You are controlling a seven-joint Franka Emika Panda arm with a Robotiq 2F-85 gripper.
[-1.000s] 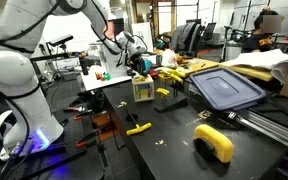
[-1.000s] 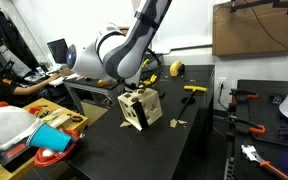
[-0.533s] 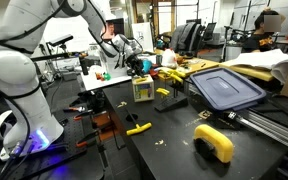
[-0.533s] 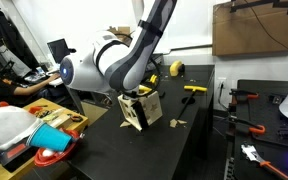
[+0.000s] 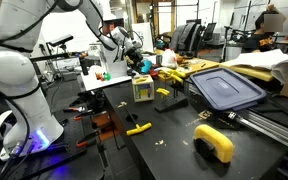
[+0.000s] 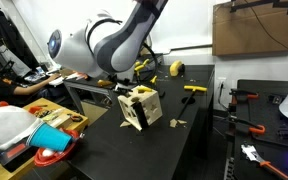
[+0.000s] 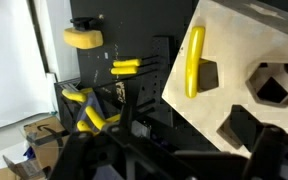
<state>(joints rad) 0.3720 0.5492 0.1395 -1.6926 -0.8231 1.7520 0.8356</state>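
A pale wooden box (image 5: 142,88) with shaped holes cut in its faces stands on the black table; it also shows in an exterior view (image 6: 141,106) and fills the upper right of the wrist view (image 7: 249,35). A yellow stick (image 7: 194,60) lies on its top face beside a square hole. My gripper (image 5: 136,60) hangs above the box, apart from it. In the wrist view the gripper (image 7: 179,165) is open, its dark fingers (image 7: 84,160) spread wide at the bottom edge with nothing between them.
A dark blue bin lid (image 5: 227,88) lies beyond the box. A yellow block (image 5: 214,142) and a yellow-handled tool (image 5: 138,128) lie on the near table. A blue cup (image 6: 52,157) and a white bag (image 6: 6,125) sit beside a seated person. A cardboard box (image 6: 256,30) stands behind.
The gripper has opened and risen away from the wooden box, and the arm has swung upward. The yellow stick stays on the box top.
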